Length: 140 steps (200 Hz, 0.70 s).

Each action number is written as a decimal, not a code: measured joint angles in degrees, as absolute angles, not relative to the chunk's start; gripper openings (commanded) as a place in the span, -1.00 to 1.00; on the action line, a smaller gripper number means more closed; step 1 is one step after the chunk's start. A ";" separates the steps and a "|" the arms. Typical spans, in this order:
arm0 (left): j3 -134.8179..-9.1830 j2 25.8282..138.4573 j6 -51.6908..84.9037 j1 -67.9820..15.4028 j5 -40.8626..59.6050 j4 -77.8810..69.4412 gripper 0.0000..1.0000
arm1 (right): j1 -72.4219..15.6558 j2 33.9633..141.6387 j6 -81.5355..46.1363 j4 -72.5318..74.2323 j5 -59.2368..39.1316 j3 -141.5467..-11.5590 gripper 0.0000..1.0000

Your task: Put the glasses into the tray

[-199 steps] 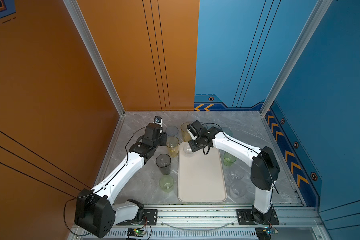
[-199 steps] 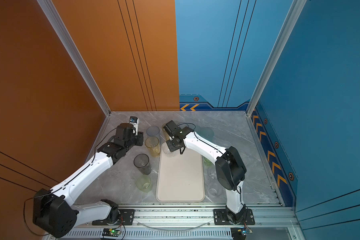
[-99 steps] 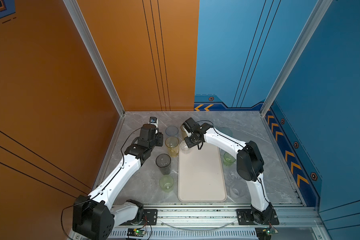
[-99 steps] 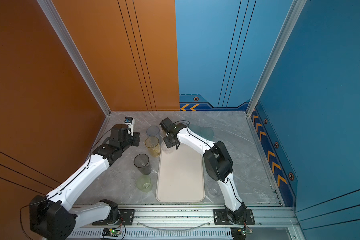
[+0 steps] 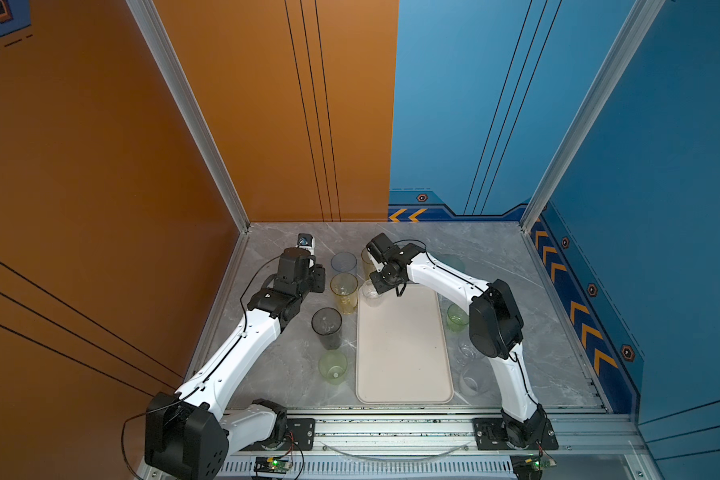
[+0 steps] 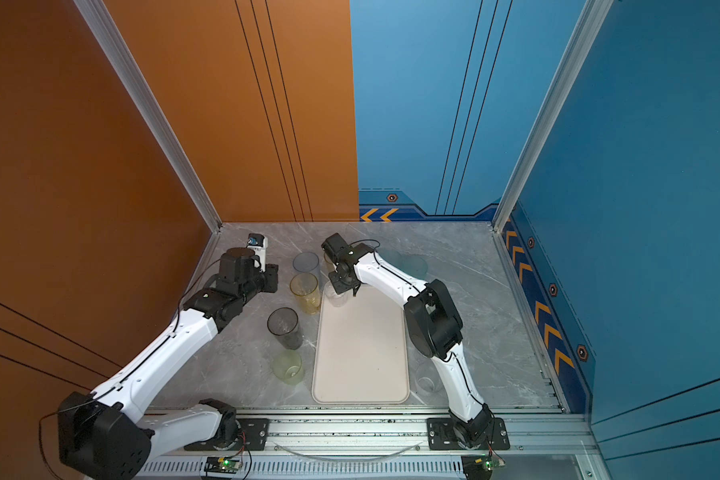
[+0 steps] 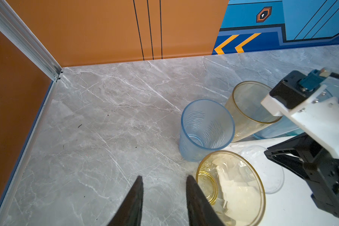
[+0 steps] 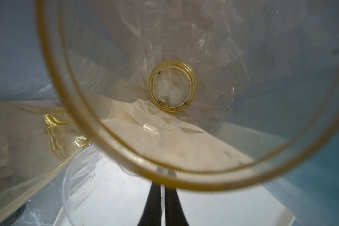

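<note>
Fingers of the left gripper [image 7: 164, 187] are hanging parted and empty beside a yellow tumbler [image 7: 231, 187]. Right gripper [image 8: 162, 193] fingers are sitting closed, tips hidden, at the clear tumbler [image 5: 371, 293] in the far corner of the tray [image 5: 404, 353]. Other glasses [image 5: 327, 332] are all standing on the tabletop [image 5: 292, 374].

Counter [image 7: 106, 117]: smooth, marble-patterned grey slab with a low sheen; tray [image 5: 404, 353]: matt cream plastic, faintly speckled. The 4 translucent, plastic-looking tumblers differ in finish: pale blue tumbler [image 7: 205, 129], frosted with fine wavy ribbing; yellow tumbler [image 7: 231, 187], glossy with a faceted wall; smoky grey tumbler [image 5: 327, 328], glossy and dark; clear tumbler [image 7: 270, 180], thin and nearly colourless. Frame rail [image 7: 25, 41]: brushed, grooved aluminium; left tool [image 7: 163, 177]: matt black; wall panel [image 7: 106, 29]: matt orange.
</note>
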State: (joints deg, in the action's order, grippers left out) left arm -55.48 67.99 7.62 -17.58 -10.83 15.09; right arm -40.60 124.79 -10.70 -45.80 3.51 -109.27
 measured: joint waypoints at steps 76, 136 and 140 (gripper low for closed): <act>-55.46 68.05 7.62 -17.52 -10.17 15.14 -0.21 | -40.42 125.51 -10.72 -45.95 2.81 -110.06 -0.85; -55.46 68.12 7.62 -17.52 -10.17 15.18 -0.21 | -38.70 125.51 -10.74 -45.95 1.96 -110.08 -0.73; -55.46 68.14 7.62 -17.52 -10.17 15.20 -0.21 | -38.65 125.51 -10.72 -45.95 1.83 -110.08 -0.72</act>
State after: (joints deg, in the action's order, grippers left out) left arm -55.46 68.14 7.62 -17.52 -10.17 15.20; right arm -38.65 125.51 -10.72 -45.95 1.83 -110.08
